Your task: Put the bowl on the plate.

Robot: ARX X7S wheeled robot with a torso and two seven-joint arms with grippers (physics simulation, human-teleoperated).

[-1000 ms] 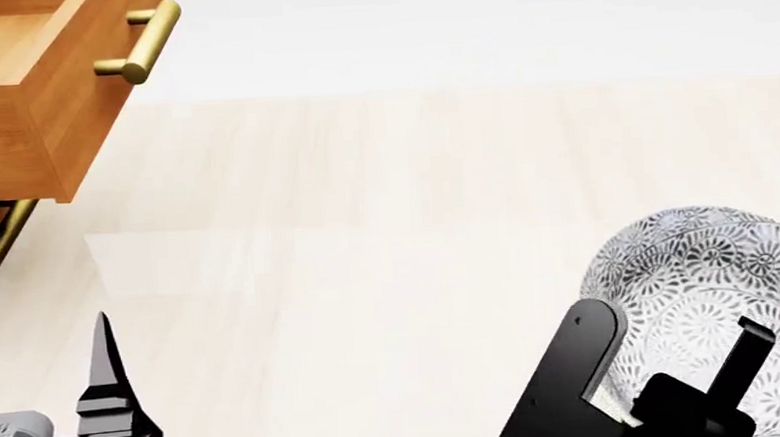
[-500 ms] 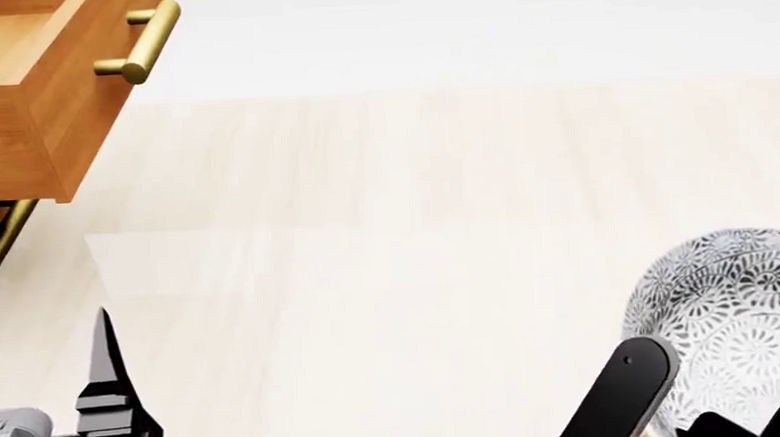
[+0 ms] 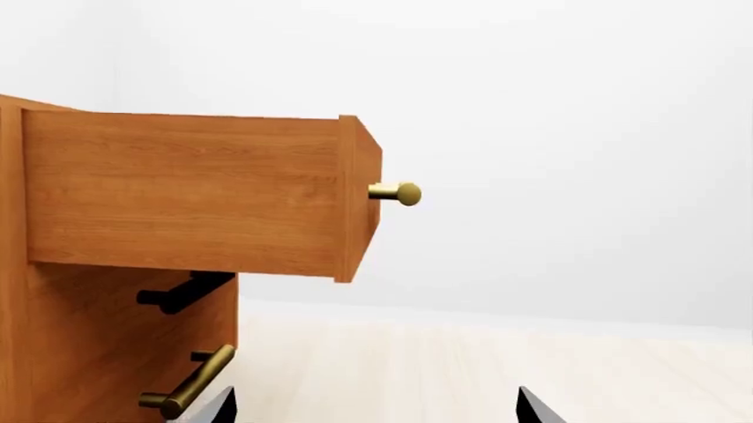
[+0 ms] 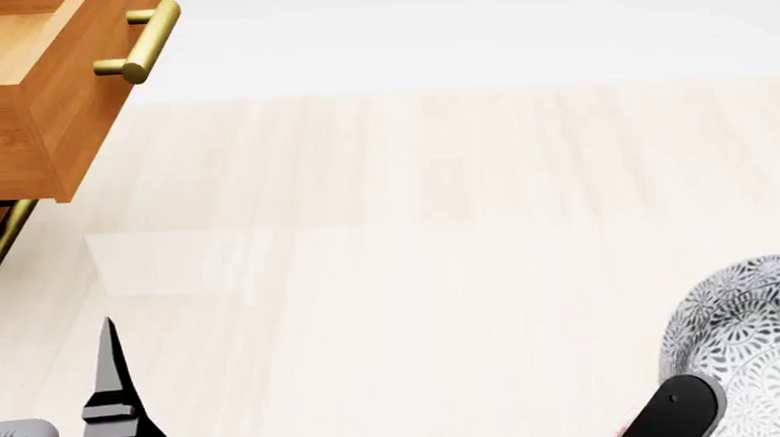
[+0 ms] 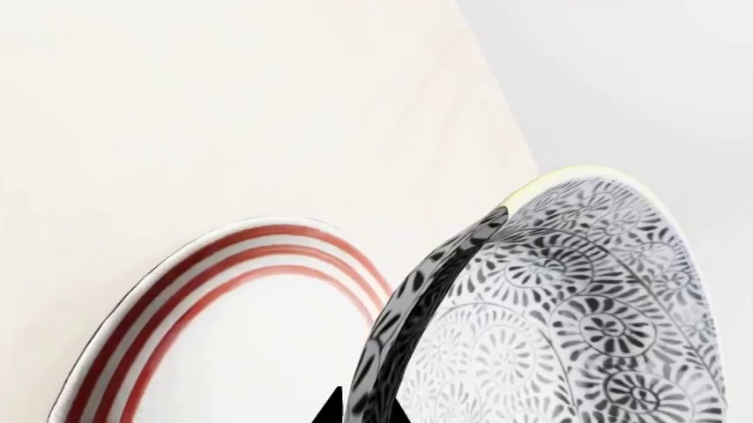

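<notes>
Grey floral patterning identifies the bowl [image 4: 757, 344], which I see in the head view far from the wooden drawer cabinet [image 4: 17, 108], across the pale wooden tabletop [image 4: 405, 238]. One black finger [image 4: 675, 419] of the right gripper [image 4: 695, 428] stands against the bowl's outer wall on the cabinet side; I see nothing of the other finger in this view. In the right wrist view the bowl [image 5: 553, 317] is tilted, with a black fingertip [image 5: 341, 410] touching its rim, so I read the right gripper [image 5: 353, 414] as pinching the bowl rim, though only that tip is visible. Just beside the bowl in that view lies the plate [image 5: 224, 291], its concentric red rings plain against the white. The bowl overlaps the plate's edge in the picture; I cannot tell whether the two touch.

The left gripper [image 4: 100, 414] sits on the cabinet's side of the table, one pointed finger [image 4: 108, 368] upright. In the left wrist view both fingertips [image 3: 212, 407] show well apart, so I read the left gripper [image 3: 370, 414] as spread and holding nothing. That view faces the cabinet [image 3: 118, 291]: its upper drawer [image 3: 200, 194] is pulled out, with a brass handle [image 3: 398, 193], and a second brass handle [image 3: 189, 383] sits lower down
</notes>
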